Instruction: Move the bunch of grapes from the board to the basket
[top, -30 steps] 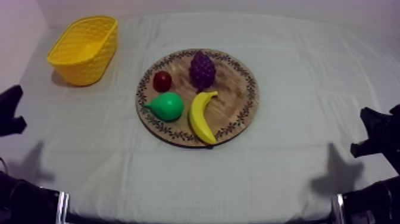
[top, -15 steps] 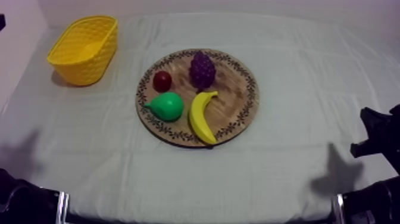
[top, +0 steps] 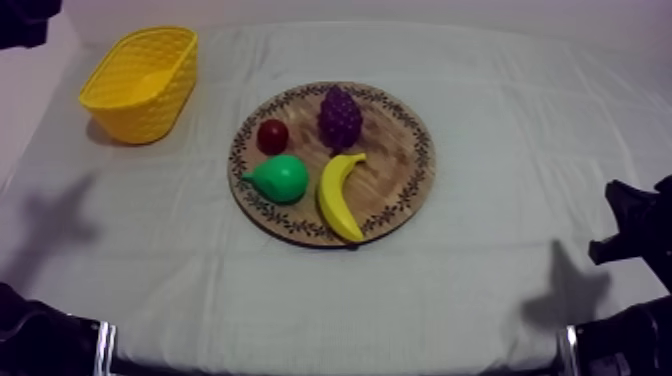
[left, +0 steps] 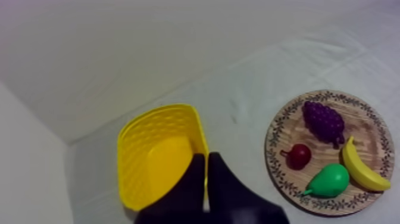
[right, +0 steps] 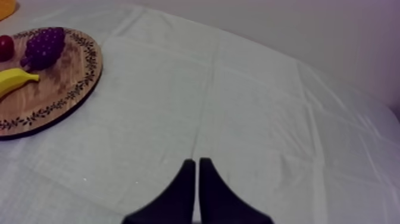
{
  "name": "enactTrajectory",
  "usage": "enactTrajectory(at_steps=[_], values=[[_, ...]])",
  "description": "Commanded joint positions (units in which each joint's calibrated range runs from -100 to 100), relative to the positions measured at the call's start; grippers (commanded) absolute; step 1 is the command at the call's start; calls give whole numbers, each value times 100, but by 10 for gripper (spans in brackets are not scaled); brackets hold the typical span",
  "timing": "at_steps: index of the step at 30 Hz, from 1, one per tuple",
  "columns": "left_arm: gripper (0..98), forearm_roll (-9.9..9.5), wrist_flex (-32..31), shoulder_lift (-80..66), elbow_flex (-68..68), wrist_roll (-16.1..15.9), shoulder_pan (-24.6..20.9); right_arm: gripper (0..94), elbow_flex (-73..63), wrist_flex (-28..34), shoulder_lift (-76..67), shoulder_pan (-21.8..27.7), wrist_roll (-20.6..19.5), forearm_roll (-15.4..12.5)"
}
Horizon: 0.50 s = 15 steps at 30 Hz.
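bunch of grapes [top: 340,117] at the upper middle of the frame looks like light, bumpy, rigid plastic, so I'd pinch its wide middle; left gripper [left: 206,156] and right gripper [right: 196,161] are both closed up, empty.

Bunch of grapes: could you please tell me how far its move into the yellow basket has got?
Done: nothing yet; the bunch of grapes lies on the wooden board, ungrasped. In hand: the left gripper, fingers shut on nothing, hangs above the yellow basket, away from the board. The right gripper rests shut over bare cloth. Left: reach the grapes, grasp, carry, drop into the basket.
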Motion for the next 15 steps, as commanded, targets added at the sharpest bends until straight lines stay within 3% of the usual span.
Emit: enactTrajectory(at_steps=[1, 5, 15], values=[[0, -92, -29, 636, -155, 60, 158, 5, -1, 2, 0, 0, -4, -2], [0, -229, -42, 1384, -537, 187, 424, 5, -1, 2, 0, 0, -1, -2], [0, -252, 202, 2860, -1695, 363, 935, 5, -1, 2, 0, 0, -2, -2]])
